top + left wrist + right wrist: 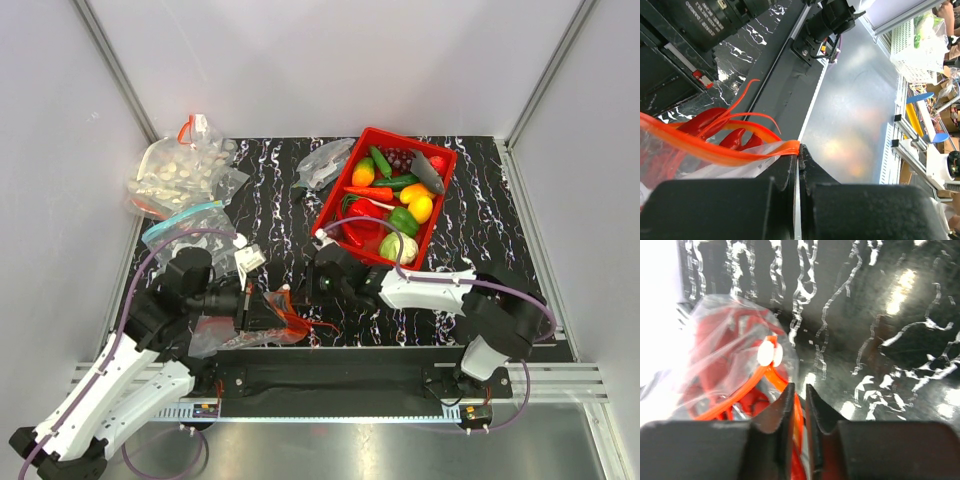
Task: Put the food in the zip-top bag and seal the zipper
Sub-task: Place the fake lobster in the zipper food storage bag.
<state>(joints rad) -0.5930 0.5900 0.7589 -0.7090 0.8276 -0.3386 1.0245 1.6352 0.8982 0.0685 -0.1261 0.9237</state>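
Observation:
The zip-top bag (262, 335) lies crumpled at the near edge between both grippers, with a red lobster piece of the food (710, 122) inside it. My left gripper (800, 147) is shut on one end of the red-orange zipper (735, 155). In the right wrist view my right gripper (797, 387) has its jaws drawn close on the zipper (799, 412), which runs up between them, and the bag (735, 335) bulges to the left. More food (395, 195) fills the red tray (331, 203). From above, the left gripper (272, 308) and right gripper (312, 292) face each other over the bag.
A clear bag with a teal-blue strip (185, 222) and a bag of pale round pieces (185, 168) lie at the back left. Another crumpled clear bag (325, 160) sits left of the tray. Grey walls close the table on three sides.

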